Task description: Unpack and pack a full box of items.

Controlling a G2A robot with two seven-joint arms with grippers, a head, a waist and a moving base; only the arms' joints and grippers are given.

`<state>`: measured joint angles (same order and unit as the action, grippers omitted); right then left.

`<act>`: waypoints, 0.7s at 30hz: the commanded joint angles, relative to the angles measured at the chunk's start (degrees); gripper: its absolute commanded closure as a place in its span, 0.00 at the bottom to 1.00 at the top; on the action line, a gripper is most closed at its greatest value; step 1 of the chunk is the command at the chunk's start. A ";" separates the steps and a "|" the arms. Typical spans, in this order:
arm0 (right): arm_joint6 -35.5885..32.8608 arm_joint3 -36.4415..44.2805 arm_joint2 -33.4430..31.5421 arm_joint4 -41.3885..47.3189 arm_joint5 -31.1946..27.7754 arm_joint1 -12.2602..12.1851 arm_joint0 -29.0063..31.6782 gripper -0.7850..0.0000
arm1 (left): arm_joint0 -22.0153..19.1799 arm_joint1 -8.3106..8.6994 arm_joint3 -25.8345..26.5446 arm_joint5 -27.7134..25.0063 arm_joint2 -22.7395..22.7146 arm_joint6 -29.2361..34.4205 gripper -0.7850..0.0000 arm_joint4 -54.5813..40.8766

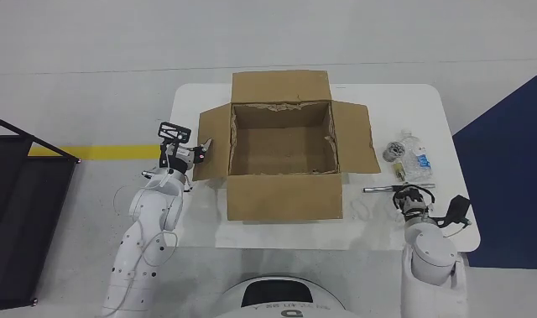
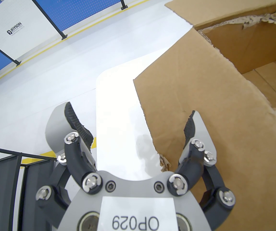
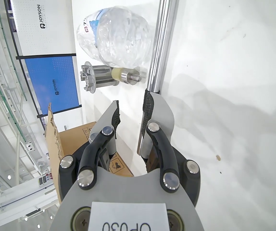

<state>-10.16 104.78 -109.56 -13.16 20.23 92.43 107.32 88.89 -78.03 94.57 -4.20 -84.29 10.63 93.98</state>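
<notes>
the left gripper [image 2: 130,108] hangs just off the table's [image 1: 369,226] left edge with its jaws wide apart and nothing between them; one finger [image 2: 192,123] sits in front of the box's left flap [image 1: 214,142], and the other is out over the floor. ahead of these jaws and to that same side stands the cardboard box [image 1: 284,196], all four flaps folded out. its floor looks bare in the top view, with only torn paper lining along the far rim, so the unpacking half reads as done or very nearly done. three items lie on the table past the box's right flap. a polished steel rod [image 3: 163,37] runs straight out ahead of the right gripper [image 3: 131,97] and passes under one finger [image 3: 148,106], not through the gap. a clear plastic bottle [image 3: 118,41] lies ahead of these jaws, beside the rod, and a small metal fitting [image 3: 102,78] lies between that bottle and the jaws, touching or nearly touching the bottle. the right jaws are a little apart and clamp nothing, with bare table in the gap. by my reading the packing half is all still to do: rod, bottle and fitting each need lifting back into the box, and the rod is the likeliest first pick.
</notes>
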 commanded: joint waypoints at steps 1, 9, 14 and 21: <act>-0.28 -0.26 0.43 -0.36 1.41 -0.09 -0.10 0.71 | 0.00 0.00 0.00 0.00 0.00 0.00 0.00 0.00; 2.50 2.52 1.15 1.22 -0.11 -0.07 1.69 0.70 | 0.00 0.00 0.00 0.00 0.00 0.00 0.00 0.00; 3.60 11.62 3.90 2.04 -10.40 0.25 7.92 0.60 | 0.00 0.00 0.00 0.00 0.00 0.00 0.00 0.00; -5.60 19.20 10.34 -3.82 -20.97 -0.36 10.51 0.00 | 0.00 0.00 0.00 0.00 0.00 0.00 0.00 0.00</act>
<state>-17.75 124.26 -98.76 -17.24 -2.62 92.05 117.89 88.89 -78.03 94.57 -4.20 -84.29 10.63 93.98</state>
